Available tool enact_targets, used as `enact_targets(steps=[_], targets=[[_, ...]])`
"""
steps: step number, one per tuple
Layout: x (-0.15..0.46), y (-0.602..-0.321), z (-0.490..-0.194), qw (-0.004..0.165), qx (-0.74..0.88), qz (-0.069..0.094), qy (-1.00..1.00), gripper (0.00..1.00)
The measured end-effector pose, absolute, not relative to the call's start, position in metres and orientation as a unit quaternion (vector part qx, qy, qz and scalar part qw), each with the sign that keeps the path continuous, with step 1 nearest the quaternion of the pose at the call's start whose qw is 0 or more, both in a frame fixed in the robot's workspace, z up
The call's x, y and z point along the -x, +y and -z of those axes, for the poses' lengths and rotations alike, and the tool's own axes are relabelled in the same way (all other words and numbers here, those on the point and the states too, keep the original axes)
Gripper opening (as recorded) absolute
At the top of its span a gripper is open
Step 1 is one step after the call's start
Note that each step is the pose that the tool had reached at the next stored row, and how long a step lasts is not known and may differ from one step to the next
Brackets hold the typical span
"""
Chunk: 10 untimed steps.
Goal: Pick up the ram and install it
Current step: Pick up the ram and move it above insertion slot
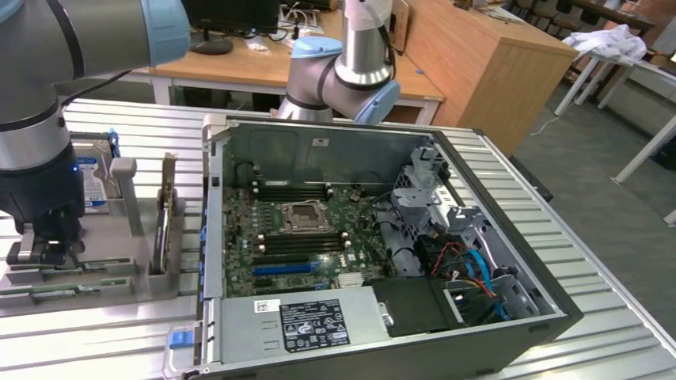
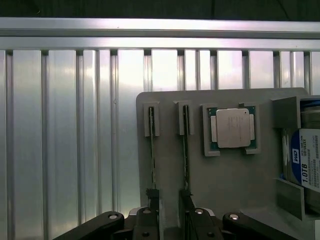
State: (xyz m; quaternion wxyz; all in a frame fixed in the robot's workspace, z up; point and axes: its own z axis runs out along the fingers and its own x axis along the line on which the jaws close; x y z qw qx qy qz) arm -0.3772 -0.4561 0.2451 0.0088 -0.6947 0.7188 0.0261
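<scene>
Two ram sticks stand on edge in slots of a grey holder (image 2: 165,150): one ram stick (image 2: 152,150) and a second ram stick (image 2: 186,150) beside it. My gripper (image 2: 169,200) hovers over the near ends of both sticks, open, with a fingertip (image 2: 154,197) in line with each stick and nothing between them. In the exterior view the gripper (image 1: 43,252) hangs low over the holder (image 1: 106,277) at that view's left, where a ram stick (image 1: 74,273) lies lengthwise. The open computer case (image 1: 370,237) shows the motherboard with black memory slots (image 1: 290,190).
A processor chip (image 2: 232,127) sits in a pocket of the holder next to the sticks, and a hard drive (image 2: 305,160) stands beyond it. The case wall (image 1: 214,237) rises beside the holder. A blue expansion slot (image 1: 283,269) and cables (image 1: 476,269) lie inside the case.
</scene>
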Motion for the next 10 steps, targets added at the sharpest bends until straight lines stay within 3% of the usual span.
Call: enact_targets(steps=[10], targets=[[0.3772,-0.4574,-0.2435,0.009,0.695,-0.026,0.719,0.3]])
